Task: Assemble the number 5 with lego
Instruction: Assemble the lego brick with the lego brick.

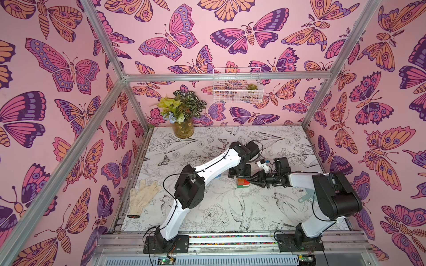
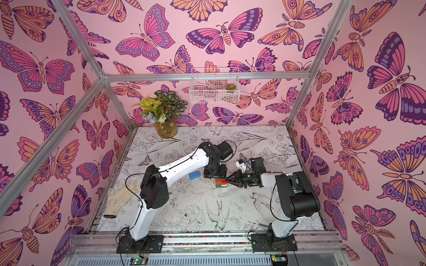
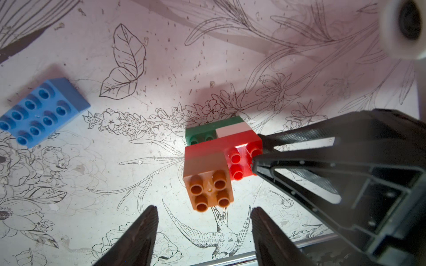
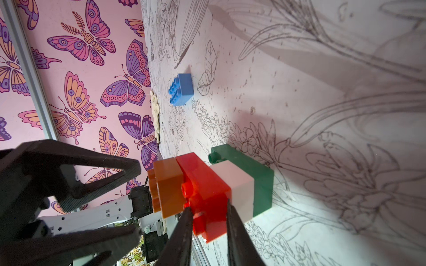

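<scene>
Closest in the right wrist view, the right end effector (image 4: 208, 207) is clamped on the end of the red brick (image 4: 207, 179) that the orange one leaves bare. That grip looks meant to brace the half-built figure, which stands upright on the surface (image 4: 299, 103) and could tip under a push from above.

The green brick (image 4: 260, 182) lies at the bottom. The white brick (image 4: 235, 184) sits on one end of it and the red one spans above. The orange brick (image 4: 166, 184) is seated on the red brick's opposite end, so the offsets already trace the lower bends of a 5.

The left end effector (image 3: 204, 208) hovers just above the orange brick, its fingers apart, wider than the brick and gripping nothing.

The blue brick (image 3: 43, 110) lies studs up on the surface, well apart from the stack. In a top view it shows beside the left forearm (image 2: 194, 175).

As I judge it, only that top bar is missing, and the open left fingers are free to fetch it.
</scene>
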Tool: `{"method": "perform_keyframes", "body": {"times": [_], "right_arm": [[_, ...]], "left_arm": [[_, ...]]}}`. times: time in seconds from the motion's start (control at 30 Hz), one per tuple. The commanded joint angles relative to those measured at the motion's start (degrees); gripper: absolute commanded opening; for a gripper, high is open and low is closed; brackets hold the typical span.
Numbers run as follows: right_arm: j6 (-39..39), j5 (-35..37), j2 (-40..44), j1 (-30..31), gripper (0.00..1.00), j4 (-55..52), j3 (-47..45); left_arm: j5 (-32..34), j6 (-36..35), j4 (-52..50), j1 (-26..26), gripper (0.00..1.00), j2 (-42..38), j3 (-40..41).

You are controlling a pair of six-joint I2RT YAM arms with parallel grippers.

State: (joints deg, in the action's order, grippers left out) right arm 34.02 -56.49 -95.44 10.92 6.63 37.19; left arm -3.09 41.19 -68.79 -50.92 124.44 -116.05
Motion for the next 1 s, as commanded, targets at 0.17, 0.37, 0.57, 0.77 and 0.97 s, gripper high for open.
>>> {"method": "perform_keyframes", "body": {"times": [0.17,0.37,0.57,0.77,0.97], "right_arm": [[-2.0,5.0,-1.4,1.0,0.26,-6.4,-0.8],[-2.0,5.0,-1.7,1.0,0.26,-6.4,-0.9],[-2.0,5.0,-1.8,1.0,0.26,-6.4,-1.0],[-2.0,5.0,-1.9,1.0,0.26,-6.1,-1.0],[-2.2,4.9,-2.0,1.0,0.26,-6.4,-1.0]], "left_arm": [[1.2,0.0,-0.4,1.5,0.63,-3.0,4.5],[0.4,0.1,1.0,1.6,0.63,-1.7,4.9],[-0.5,0.0,1.7,1.6,0.63,-0.9,4.9],[-0.4,0.2,2.1,1.6,0.62,-0.2,6.1],[-1.0,0.1,2.9,1.5,0.62,0.9,7.0]]}}
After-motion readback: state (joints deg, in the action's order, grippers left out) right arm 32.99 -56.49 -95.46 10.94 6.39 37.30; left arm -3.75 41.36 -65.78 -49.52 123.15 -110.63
